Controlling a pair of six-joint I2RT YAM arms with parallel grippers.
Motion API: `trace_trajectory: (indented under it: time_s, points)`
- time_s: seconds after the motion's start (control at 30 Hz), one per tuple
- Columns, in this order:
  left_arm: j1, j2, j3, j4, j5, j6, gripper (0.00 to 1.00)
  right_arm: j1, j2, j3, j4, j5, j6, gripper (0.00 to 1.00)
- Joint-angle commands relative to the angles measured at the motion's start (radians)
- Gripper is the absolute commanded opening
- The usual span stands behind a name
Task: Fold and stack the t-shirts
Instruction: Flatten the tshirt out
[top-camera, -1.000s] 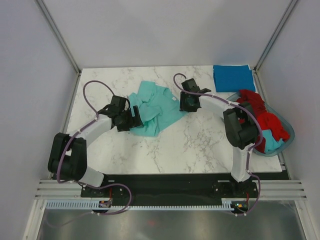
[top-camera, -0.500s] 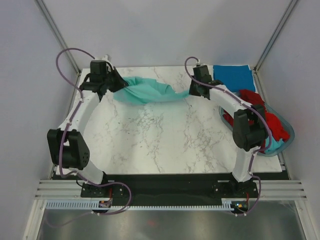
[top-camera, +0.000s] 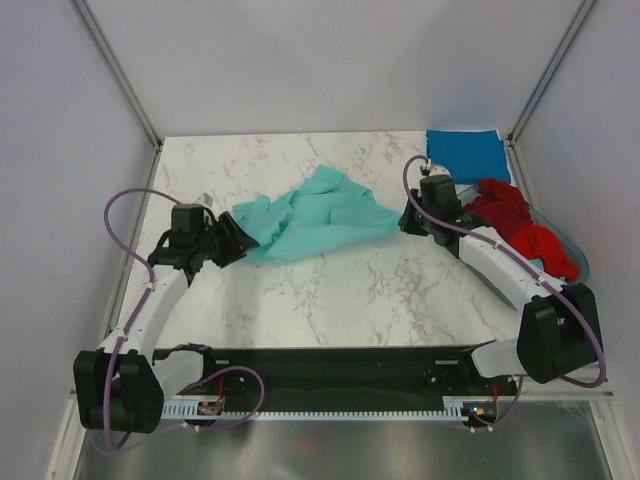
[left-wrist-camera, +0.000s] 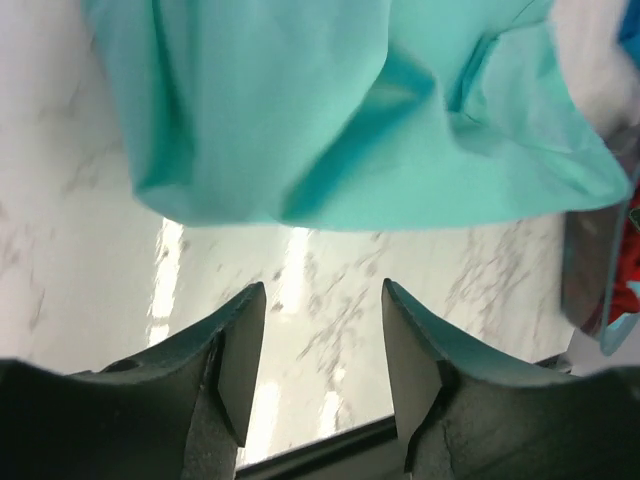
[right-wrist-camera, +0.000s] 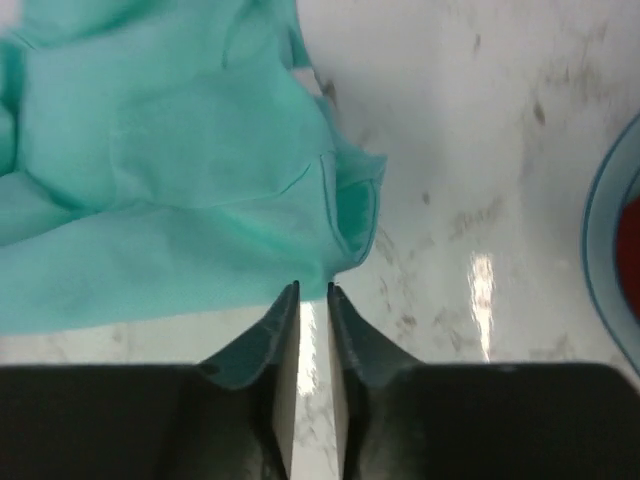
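The main risk was that the teal t-shirt (top-camera: 315, 215) would settle crooked. The right tool (right-wrist-camera: 313, 285) stood almost closed and appeared to pinch one corner of the hem, while the left tool (left-wrist-camera: 323, 290) was spread wide with nothing between its jaws, the cloth's edge just beyond them. Any pull from the right side alone would probably drag the shirt toward 3 o'clock and bunch it, perhaps against the basket (right-wrist-camera: 592, 230) holding the red shirts (top-camera: 510, 215). A fresh grab on the left could also catch two layers at once. The shirt lay at the middle of the counter (top-camera: 330, 290), rumpled, broad toward 9 o'clock and tapering to a point at 3 o'clock, with soft ridges and a doubled hem. A folded blue shirt (top-camera: 466, 155) sat at the 1 o'clock corner.
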Motion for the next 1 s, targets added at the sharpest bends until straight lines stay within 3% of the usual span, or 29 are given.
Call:
trace_trajectory:
  time_s: [0.0,0.07,0.27,0.47,0.57,0.73,0.97]
  points:
    - [0.003,-0.099,-0.08,-0.038,-0.009,-0.049,0.59,0.001,-0.022,-0.082,-0.054,-0.049,0.002,0.28]
    - [0.003,-0.1,-0.071,-0.041,-0.011,-0.048,0.59,0.001,-0.022,-0.076,-0.08,-0.018,0.014,0.36]
    - [-0.001,0.072,0.086,-0.051,0.016,0.061,0.6,0.031,0.056,0.031,-0.077,-0.032,0.071,0.38]
    - [-0.014,0.305,0.218,-0.07,0.004,0.104,0.58,0.088,0.279,0.228,-0.022,-0.012,0.091,0.39]
    - [-0.014,0.412,0.271,-0.07,-0.011,0.109,0.58,0.097,0.467,0.402,-0.105,0.023,0.103,0.4]
    - [-0.014,0.502,0.313,-0.071,0.003,0.1,0.57,0.117,0.656,0.682,-0.305,0.233,0.148,0.42]
    - [-0.02,0.502,0.297,-0.071,-0.013,0.118,0.57,0.113,0.803,0.836,-0.401,0.293,0.234,0.41]
